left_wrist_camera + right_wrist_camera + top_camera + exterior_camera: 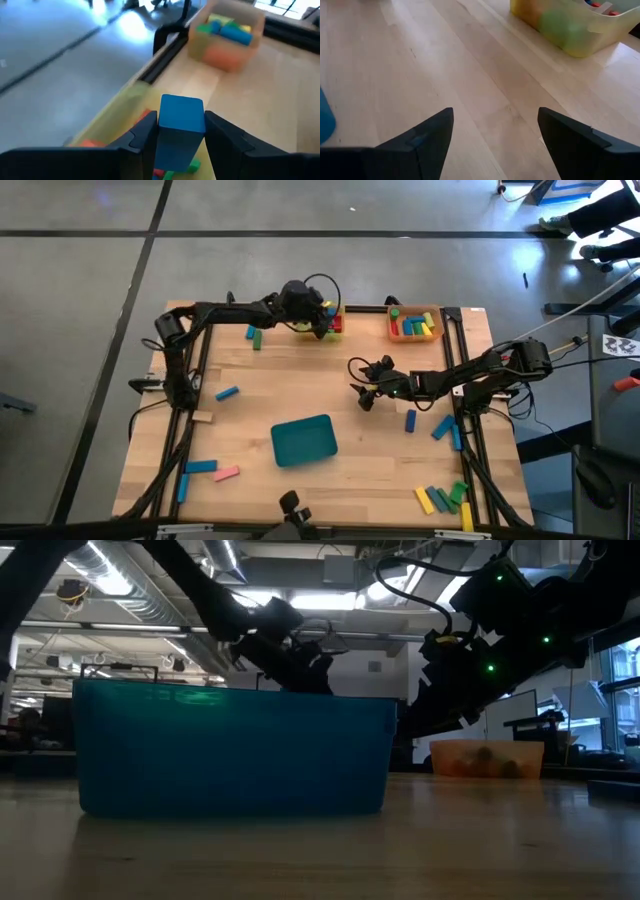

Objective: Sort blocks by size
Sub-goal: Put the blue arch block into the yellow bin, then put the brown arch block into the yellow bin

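Blue block [181, 131]: clamped in left claw [181, 142] over yellow tray [117, 112], tabletop's far edge. Rigid, light, smooth-sided by look; flat long faces give best hold. Right claw [495, 137]: spread wide, empty, mid-tabletop.

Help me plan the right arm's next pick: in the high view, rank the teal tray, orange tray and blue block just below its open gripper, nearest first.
From the right gripper:
1. Blue block, just right and below.
2. Teal rectangular tray, lower left.
3. Orange tray, at the table's top edge; close to the teal tray's distance.

Three trays: yellow tray [332, 321], orange tray [416, 323], teal tray [304, 440]. Two arms.
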Controlling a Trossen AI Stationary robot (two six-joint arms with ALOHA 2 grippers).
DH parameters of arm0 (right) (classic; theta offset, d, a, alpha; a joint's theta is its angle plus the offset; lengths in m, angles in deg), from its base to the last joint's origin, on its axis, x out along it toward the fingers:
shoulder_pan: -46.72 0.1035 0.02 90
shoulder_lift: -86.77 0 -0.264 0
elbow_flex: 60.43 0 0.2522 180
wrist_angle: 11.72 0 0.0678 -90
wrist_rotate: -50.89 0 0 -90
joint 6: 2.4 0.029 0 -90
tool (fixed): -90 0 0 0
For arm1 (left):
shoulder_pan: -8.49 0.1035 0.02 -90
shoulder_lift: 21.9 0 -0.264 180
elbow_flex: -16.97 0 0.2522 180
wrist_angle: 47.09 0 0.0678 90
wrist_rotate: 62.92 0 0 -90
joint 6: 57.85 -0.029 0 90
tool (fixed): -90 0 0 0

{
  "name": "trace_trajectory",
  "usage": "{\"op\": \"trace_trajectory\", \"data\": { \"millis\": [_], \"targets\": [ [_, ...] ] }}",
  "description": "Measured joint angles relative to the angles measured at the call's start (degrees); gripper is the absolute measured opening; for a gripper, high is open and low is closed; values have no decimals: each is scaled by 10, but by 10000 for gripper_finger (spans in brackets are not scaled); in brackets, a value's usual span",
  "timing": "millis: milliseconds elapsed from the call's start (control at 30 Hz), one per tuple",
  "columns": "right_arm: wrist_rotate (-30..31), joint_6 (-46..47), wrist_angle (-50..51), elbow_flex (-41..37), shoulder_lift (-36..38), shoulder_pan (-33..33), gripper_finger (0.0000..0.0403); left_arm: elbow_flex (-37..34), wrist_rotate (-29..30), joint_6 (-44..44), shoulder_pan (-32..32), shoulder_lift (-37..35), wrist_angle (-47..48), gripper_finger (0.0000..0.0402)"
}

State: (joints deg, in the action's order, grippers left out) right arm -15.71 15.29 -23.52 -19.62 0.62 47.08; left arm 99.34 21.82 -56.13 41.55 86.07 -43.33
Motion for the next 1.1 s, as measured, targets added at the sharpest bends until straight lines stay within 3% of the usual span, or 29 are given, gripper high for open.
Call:
{"op": "trace_trajectory", "data": {
  "millis": [233, 467, 600, 767, 933, 1100],
  "targets": [
    [0, 0, 1, 0, 0, 0, 292, 5, -1, 37, 8, 26, -2, 134],
    [0, 0, 1, 0, 0, 0, 292, 13, -1, 8, 13, 10, 21, 205],
    [-1, 0, 1, 0, 0, 0, 292, 33, -1, -25, 16, -40, 102, 230],
    [-1, 0, 1, 0, 0, 0, 292, 37, 0, -112, -16, -135, 254, 233],
    [-1, 0, 1, 0, 0, 0, 292, 38, -2, -177, -102, -226, 445, 227],
    [-1, 0, 1, 0, 0, 0, 292, 38, -2, -130, -210, -272, 597, 225]
  ]
}}
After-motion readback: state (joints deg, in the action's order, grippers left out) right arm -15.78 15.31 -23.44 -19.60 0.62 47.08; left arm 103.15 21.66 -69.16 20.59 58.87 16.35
